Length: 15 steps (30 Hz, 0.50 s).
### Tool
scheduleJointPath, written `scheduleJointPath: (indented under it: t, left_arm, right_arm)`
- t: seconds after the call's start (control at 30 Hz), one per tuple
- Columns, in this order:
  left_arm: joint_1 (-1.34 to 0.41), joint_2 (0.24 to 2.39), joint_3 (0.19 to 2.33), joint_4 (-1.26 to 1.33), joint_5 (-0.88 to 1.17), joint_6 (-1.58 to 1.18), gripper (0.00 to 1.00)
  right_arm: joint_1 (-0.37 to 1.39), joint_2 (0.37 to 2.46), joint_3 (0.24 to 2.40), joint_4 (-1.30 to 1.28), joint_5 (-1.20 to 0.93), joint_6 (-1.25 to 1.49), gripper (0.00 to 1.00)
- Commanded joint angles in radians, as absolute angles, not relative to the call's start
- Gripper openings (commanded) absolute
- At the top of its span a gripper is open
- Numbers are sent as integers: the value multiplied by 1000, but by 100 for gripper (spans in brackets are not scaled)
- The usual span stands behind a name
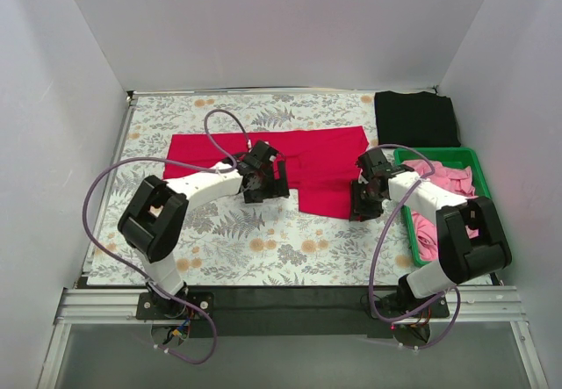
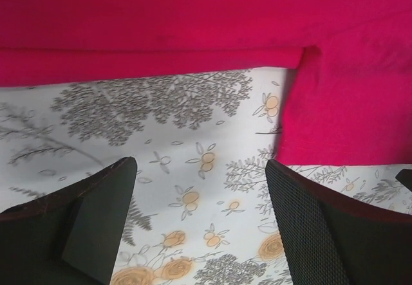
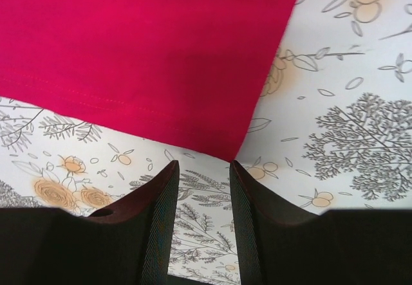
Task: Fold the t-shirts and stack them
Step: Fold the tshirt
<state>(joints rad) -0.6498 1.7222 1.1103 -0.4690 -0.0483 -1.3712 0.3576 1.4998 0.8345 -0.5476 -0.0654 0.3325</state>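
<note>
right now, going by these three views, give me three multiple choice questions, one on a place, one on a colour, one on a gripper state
1. Where does the black t-shirt lie?
A. at the far right, beyond the green bin
B. inside the bin
C. at the near left edge

2. What colour are the shirts in the bin?
A. black
B. pink
C. white

3. How is the left gripper?
A. shut on cloth
B. open and empty, over the tablecloth
C. shut on the bin's rim

Answers:
1 A, the top view shows it past the bin's far rim.
2 B, only pink shirts show inside the bin.
3 B, its wrist view shows the fingers wide apart with only tablecloth between them and the red t-shirt just ahead.
</note>
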Motion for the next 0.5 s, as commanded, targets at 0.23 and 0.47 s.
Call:
scheduleJointPath:
  t: [0.23,0.47]
  left_arm:
    - [-753,1876,1250,-391,34,-1401,67]
    - [-792,1927,1267,-391,48,-1396,52]
  right_arm:
    - [359,1485,812,-496,25,416,38]
    - [359,1491,789,-463,14,419,32]
